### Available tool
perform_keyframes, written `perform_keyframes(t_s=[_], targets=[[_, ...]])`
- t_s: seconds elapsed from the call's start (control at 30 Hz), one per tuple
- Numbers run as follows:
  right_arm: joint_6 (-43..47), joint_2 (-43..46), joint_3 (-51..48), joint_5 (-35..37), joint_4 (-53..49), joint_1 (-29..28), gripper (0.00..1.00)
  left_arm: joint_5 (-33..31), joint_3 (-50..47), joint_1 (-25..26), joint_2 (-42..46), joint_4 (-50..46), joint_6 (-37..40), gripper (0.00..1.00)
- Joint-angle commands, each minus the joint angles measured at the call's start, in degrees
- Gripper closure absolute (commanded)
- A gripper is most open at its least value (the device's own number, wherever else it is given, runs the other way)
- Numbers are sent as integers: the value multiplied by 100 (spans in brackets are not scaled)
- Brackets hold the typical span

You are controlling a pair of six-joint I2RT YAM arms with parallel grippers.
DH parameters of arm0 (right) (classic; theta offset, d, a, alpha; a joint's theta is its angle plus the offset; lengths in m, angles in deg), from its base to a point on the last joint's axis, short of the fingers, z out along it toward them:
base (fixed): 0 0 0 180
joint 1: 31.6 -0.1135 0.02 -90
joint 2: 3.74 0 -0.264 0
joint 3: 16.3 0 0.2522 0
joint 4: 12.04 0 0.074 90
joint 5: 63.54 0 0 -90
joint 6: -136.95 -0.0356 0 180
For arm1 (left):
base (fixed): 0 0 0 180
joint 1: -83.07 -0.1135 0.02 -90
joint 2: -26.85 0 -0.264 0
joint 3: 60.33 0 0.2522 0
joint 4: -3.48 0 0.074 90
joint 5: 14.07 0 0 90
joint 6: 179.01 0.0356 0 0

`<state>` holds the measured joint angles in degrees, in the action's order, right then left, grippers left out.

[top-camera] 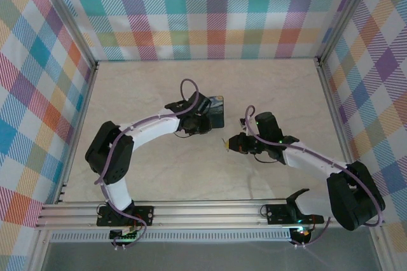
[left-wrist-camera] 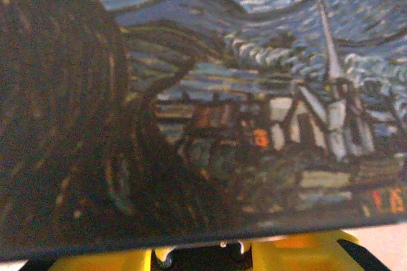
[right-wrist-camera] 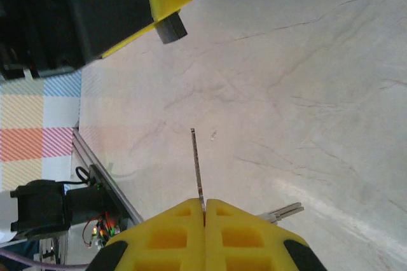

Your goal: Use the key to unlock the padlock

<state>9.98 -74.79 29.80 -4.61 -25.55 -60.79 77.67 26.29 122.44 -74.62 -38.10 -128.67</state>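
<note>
R fingers (right-wrist-camera: 172,236) fully closed, pinching the key (right-wrist-camera: 198,169). Thin grey shaft sticks out past the tips, well above the surface (right-wrist-camera: 305,93), mid-surface in top view. Farther back, L fingers (left-wrist-camera: 108,262) sit partway apart under the Starry Night box (left-wrist-camera: 254,93). Can't tell if they're clamping anything.

The box (left-wrist-camera: 267,93) bears swirling blues, yellows and dark brown; walls (top-camera: 216,10) pastel plaid; table (top-camera: 267,86) pale veined beige; fingers (right-wrist-camera: 165,239) yellow; key (right-wrist-camera: 198,169) grey.
</note>
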Motion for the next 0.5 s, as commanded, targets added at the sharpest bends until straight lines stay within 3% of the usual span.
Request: perform_keyframes(t_s=[0.0,0.17,0.47], targets=[[111,136,111,-78,-44,-240,100,929,107,-230,454,-61,-249,97],[142,-45,451,-40,-83,-537,100,1791,-167,-652,769,230,-766,97],[534,-446,1091,87,-158,-957,100,2633,-807,-1108,1325,578,-1459,97]])
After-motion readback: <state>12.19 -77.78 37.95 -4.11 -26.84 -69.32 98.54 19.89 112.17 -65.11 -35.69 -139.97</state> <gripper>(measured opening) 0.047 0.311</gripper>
